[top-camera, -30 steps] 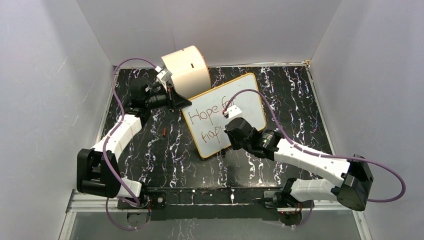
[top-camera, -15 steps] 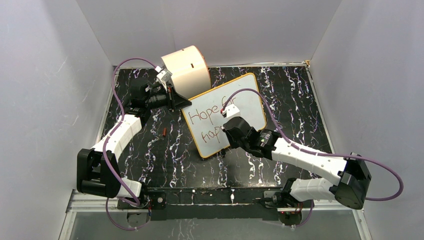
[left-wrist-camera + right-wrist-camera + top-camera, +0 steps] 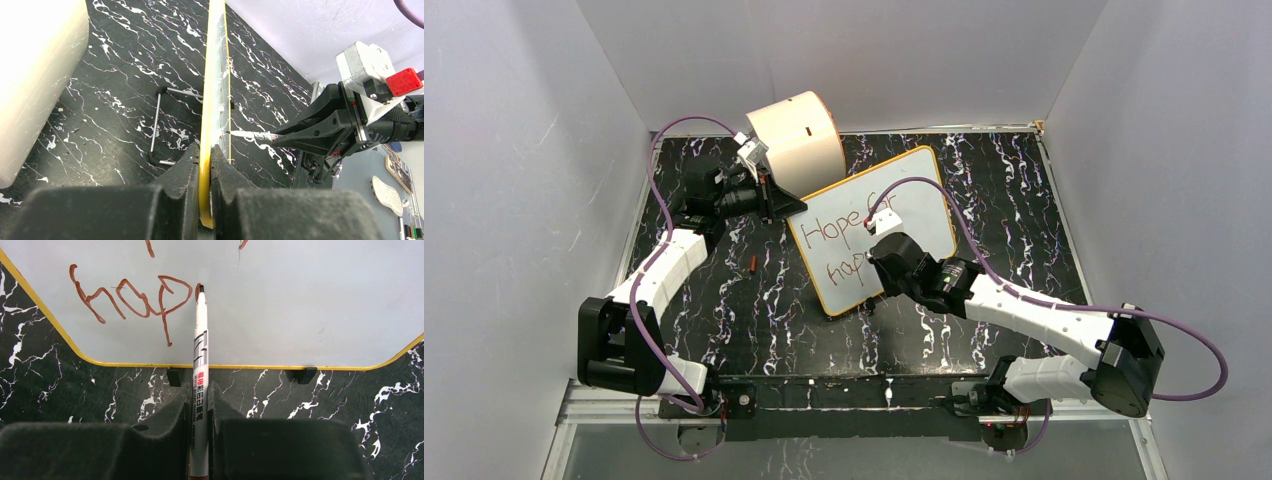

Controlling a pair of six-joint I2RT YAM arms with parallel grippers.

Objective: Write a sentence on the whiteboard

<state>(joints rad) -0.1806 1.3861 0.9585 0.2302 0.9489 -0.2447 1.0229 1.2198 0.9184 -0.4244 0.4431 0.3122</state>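
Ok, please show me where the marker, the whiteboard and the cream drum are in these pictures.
marker (image 3: 200,347): right wrist view, middle of its white barrel.
whiteboard (image 3: 320,300): right wrist view, bare part of its white face.
cream drum (image 3: 807,148): top external view, its curved side wall.

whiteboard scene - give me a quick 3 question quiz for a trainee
1. True or false: the left gripper is clamped on the edge of the whiteboard.
2. In the right wrist view, the lower line of lettering reads: A) hap B) days C) sun
3. Fill in: the right gripper holds a ____ whose tip touches the board.
Key: 1 true; 2 A; 3 marker.
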